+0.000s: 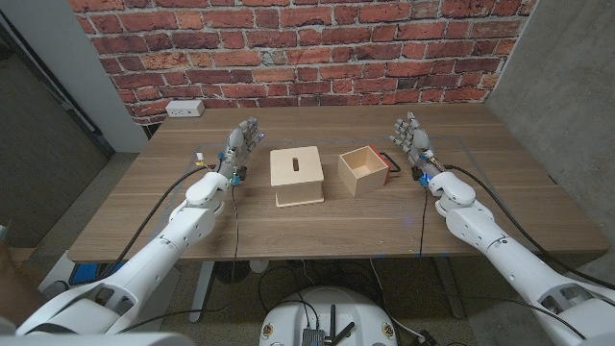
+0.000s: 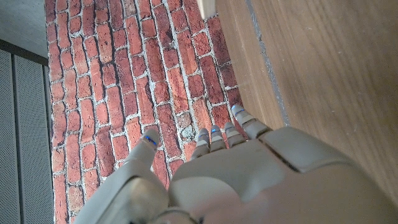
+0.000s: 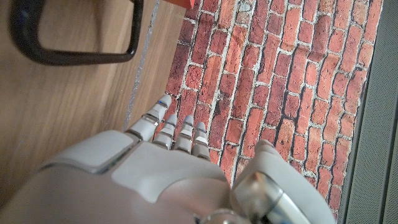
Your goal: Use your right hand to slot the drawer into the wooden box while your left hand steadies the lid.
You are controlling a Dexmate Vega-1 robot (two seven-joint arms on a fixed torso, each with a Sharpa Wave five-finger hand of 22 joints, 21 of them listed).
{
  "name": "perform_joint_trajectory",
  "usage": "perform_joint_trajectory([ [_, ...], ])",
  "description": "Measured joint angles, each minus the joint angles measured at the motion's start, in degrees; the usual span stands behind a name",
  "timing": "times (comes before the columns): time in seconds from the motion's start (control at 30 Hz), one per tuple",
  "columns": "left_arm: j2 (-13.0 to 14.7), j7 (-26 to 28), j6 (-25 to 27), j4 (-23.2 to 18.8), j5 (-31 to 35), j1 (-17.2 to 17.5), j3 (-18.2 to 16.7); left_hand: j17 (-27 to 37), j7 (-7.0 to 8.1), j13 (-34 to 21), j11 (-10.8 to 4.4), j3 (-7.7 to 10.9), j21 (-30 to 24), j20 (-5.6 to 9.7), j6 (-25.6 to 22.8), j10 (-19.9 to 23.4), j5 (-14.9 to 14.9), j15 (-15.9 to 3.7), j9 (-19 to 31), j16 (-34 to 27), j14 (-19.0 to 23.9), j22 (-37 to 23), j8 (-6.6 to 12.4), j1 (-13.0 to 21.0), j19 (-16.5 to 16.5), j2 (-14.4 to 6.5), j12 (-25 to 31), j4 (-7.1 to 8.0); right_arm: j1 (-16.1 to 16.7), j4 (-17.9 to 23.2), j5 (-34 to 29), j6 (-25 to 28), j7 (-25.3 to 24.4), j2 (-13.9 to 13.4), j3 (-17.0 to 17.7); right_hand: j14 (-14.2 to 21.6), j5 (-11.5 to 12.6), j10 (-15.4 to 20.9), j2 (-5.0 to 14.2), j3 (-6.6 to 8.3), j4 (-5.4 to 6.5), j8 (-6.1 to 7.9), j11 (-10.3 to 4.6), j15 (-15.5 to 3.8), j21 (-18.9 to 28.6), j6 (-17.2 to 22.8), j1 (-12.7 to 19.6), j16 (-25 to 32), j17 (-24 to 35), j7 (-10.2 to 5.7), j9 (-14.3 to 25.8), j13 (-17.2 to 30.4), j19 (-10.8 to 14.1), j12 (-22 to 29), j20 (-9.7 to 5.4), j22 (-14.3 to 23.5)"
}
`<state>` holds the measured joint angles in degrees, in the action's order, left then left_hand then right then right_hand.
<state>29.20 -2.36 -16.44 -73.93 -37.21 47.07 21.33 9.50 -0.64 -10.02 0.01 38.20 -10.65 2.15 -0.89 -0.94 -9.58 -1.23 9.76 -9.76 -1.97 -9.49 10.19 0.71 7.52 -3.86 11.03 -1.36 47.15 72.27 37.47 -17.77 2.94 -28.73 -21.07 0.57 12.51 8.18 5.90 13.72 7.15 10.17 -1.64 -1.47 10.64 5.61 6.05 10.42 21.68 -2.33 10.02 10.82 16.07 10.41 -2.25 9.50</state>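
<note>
Both arms come in from the bottom corners of the head view and reach forward over the wooden table (image 1: 317, 226), each ending near the table's middle depth. Left hand (image 1: 239, 146) is raised off the surface with its fingers apart and pointing toward the brick wall (image 1: 298, 38), holding nothing. Right hand (image 1: 411, 137) mirrors it on the other side, fingers likewise spread and empty.

Between the 2 hands stand the task's things. A wooden box (image 1: 298, 176) with a slot in its lid (image 1: 297, 164) sits left of centre, near the left hand but apart from it. Just to its right, with a small gap, stands the open drawer (image 1: 363, 169), a square tray with a light wood inside; a black handle (image 1: 388, 160) lies at its right side, close to the right hand. A white power strip (image 1: 184, 109) rests by the wall at the table's far left.

From the left wrist, the back of the left hand (image 2: 249, 180) shows with fingertips (image 2: 238, 112) reaching past the table edge toward the bricks. From the right wrist, the right hand (image 3: 168, 180) appears the same way, and the black handle (image 3: 74, 43) shows as a dark loop on the wood just beyond its fingers (image 3: 163, 102), untouched.
</note>
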Motion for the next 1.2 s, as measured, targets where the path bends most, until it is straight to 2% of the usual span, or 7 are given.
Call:
perform_joint_trajectory([
  [0.33,0.43,1.36,0.54,-1.49,0.25,0.37,-0.27,0.00,0.00,0.00,0.00,0.15,0.00,0.00,0.00,0.00,0.00,0.00,-0.01,0.00,0.00,0.00,0.00,0.00,0.00,0.00,0.00,-0.15,-0.47,-0.90,0.30,-0.52,0.83,-0.09,0.39,0.19,0.00,0.20,0.00,0.50,-0.44,-0.01,-0.20,-0.19,0.00,0.31,0.00,0.00,-0.17,-0.30,0.00,-0.01,0.00,0.00,0.00,-0.01],
  [0.6,1.10,2.62,1.09,-3.20,0.53,1.22,-0.64,0.00,0.00,0.01,0.00,0.15,0.00,0.00,0.00,0.00,0.00,0.00,-0.01,0.01,0.01,0.01,0.00,0.00,-0.01,0.00,0.00,-0.15,-0.18,0.01,-0.20,-0.56,0.32,-0.77,0.45,0.19,0.00,0.40,0.38,0.69,-0.65,-0.01,-0.41,-0.18,0.00,0.31,0.38,0.39,-0.70,-0.31,0.00,-0.01,0.00,0.00,0.00,-0.01],
  [0.93,1.71,3.45,1.71,-4.59,0.76,1.90,-0.87,-0.01,0.00,0.01,0.00,0.15,0.00,0.00,0.00,0.00,0.00,0.00,-0.01,0.01,0.01,0.01,0.00,0.00,-0.01,0.00,0.00,-0.15,1.68,5.02,-2.89,1.34,-2.98,-3.43,0.45,0.49,0.00,0.40,-0.01,0.97,-1.27,-0.01,-0.41,-0.48,0.00,0.31,0.76,0.39,-1.23,-0.30,-0.01,-0.01,-0.01,0.00,0.00,-0.01],
  [1.2,2.22,3.87,2.00,-5.20,0.92,2.23,-1.11,-0.01,0.00,0.01,0.00,0.14,0.00,0.00,0.00,0.01,0.00,0.00,-0.02,0.01,0.01,0.02,0.00,0.00,-0.01,0.00,0.00,-0.15,2.99,9.83,-5.26,4.14,-5.63,-5.97,0.40,0.49,0.00,0.18,-1.14,1.14,-2.95,0.21,-0.62,-0.48,0.00,0.41,1.89,0.39,-2.00,0.21,-0.02,-0.17,-0.14,0.00,-0.13,-0.02],
])
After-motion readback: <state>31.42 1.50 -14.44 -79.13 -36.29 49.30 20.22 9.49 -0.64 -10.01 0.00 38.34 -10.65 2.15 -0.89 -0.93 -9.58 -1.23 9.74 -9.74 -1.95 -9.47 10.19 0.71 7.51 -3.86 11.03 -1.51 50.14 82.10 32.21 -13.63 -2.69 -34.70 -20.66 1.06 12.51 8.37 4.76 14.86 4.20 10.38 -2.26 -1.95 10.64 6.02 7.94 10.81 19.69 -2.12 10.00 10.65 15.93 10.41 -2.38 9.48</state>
